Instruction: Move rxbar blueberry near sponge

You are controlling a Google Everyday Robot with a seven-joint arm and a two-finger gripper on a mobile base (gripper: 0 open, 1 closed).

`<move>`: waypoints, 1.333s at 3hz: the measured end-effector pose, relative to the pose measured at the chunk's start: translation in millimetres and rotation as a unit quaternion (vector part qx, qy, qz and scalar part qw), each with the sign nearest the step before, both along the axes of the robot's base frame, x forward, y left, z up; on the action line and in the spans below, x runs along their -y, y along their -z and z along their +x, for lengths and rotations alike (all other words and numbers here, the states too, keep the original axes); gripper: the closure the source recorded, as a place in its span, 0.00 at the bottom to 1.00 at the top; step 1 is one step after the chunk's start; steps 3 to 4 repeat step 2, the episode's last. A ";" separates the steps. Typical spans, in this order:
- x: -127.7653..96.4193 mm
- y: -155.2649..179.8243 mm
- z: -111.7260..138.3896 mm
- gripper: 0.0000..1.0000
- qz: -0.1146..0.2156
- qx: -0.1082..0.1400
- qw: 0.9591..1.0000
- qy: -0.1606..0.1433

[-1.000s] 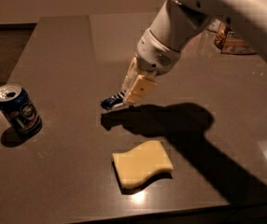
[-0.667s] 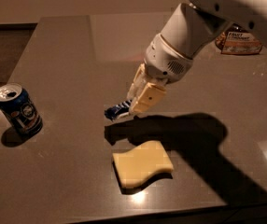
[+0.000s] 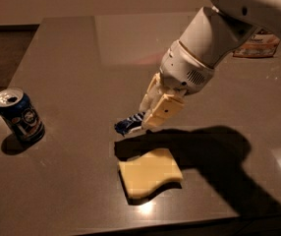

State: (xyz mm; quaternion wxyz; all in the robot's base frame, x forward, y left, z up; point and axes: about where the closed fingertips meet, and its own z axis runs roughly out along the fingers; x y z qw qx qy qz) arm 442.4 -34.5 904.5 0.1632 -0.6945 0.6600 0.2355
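Rxbar blueberry [image 3: 129, 124] is at the tips of the pale fingers of the end effector [image 3: 148, 124]. Its dark blue wrapper sticks out to the left of the fingertips. It appears to be just off the counter [image 3: 71, 58], about midway between the left and right edges and nearer the front edge than the back. A dark shadow lies on the surface right under it.

The end effector is releasing the rxbar blueberry and points down and to the left. It hangs from the white arm [image 3: 214, 38], which reaches in from the counter's far right corner.

The sponge [image 3: 150, 173] lies flat close to the front edge, near the bar but not touching it, on the front side of the shadow. A blue drink can [image 3: 20, 116] stands upright by the left edge, well apart from both. An orange and white packet [image 3: 256, 44] lies toward the far right corner, partly hidden behind the arm.
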 end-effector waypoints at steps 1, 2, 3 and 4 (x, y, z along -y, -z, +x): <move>-2.4 -1.2 0.3 0.04 0.001 0.004 1.000 0.000; -3.1 -1.6 0.3 0.00 0.001 0.005 1.000 0.000; -3.1 -1.6 0.3 0.00 0.001 0.005 1.000 0.000; -3.1 -1.6 0.3 0.00 0.001 0.005 1.000 0.000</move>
